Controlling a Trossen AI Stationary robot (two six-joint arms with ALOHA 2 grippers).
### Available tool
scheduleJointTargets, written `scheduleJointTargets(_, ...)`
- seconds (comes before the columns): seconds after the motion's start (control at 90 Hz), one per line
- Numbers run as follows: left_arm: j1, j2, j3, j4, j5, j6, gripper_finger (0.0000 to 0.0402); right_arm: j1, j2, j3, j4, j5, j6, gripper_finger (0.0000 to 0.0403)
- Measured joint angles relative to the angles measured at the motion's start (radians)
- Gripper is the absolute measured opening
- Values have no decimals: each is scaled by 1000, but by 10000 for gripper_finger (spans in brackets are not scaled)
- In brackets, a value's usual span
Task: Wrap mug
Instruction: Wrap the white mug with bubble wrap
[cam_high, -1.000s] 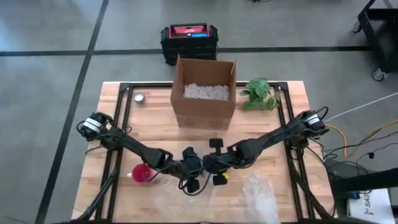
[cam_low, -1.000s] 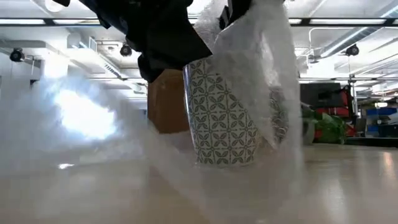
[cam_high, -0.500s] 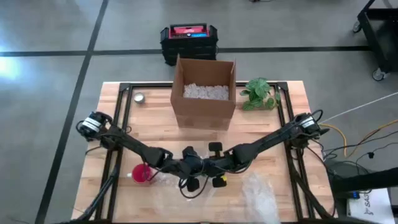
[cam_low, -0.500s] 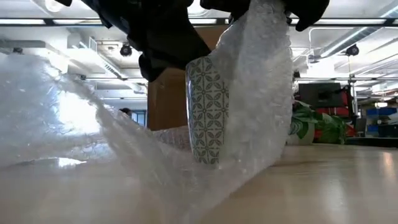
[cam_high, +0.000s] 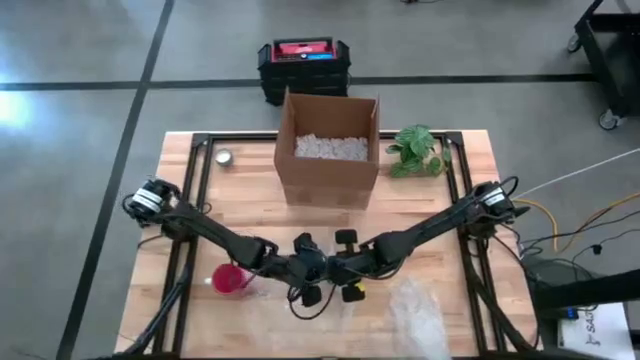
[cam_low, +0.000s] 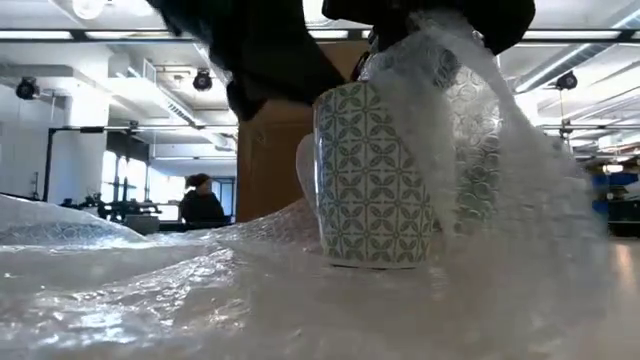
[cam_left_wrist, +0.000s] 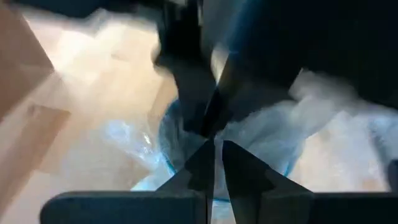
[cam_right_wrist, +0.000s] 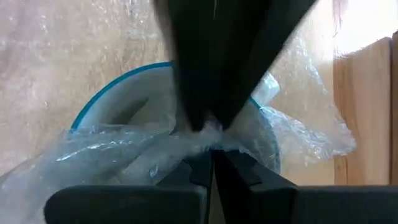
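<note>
Low view shows the patterned mug (cam_low: 375, 175) upright on the bubble wrap (cam_low: 150, 285) at the table's front middle, both grippers meeting above it: the right gripper (cam_right_wrist: 211, 140) pinches a flap over the rim, the left gripper (cam_left_wrist: 214, 146) looks closed, on what I cannot tell. Folding is underway; next, tuck the flap down. Since half a second ago, the raised sheet shifted, baring more of the mug's face.

1. Wooden table (cam_high: 470, 165), light butcher-block top, black frame rails along its left and right sides.
2. Upper centre: open cardboard box (cam_high: 328, 170) holding white filler.
3. Right of the box: green plant (cam_high: 418, 150).
4. Upper left: small round metal object (cam_high: 224, 157).
5. Lower left: red object (cam_high: 229, 280).
6. Lower middle: patterned mug (cam_low: 373, 180) upright on spread bubble wrap (cam_low: 150, 290).
7. Lower right: crumpled clear wrap (cam_high: 420, 315).
</note>
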Motion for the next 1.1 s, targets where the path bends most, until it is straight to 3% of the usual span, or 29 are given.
scheduleJointTargets(0.189,1,34,4,24,6,-7,20,0,-27,60,-123,-14,-26,0)
scheduleJointTargets(0.389,1,30,2,36,11,1,20,18,-138,111,-222,-58,-25,0)
scheduleJointTargets(0.556,1,30,2,37,12,0,20,85,-175,82,-185,-108,0,0)
scheduleJointTargets(0.689,1,30,1,40,16,0,20,120,-146,35,-41,-110,-3,0)
scheduleJointTargets(0.889,1,31,1,47,17,0,20,78,-100,14,-29,39,-16,0)
scheduleJointTargets(1.033,0,31,0,48,20,3,20,32,-67,-18,-16,-94,-25,0)
scheduleJointTargets(1.1,0,32,0,56,22,2,20,23,-34,-27,-5,-100,-26,0)
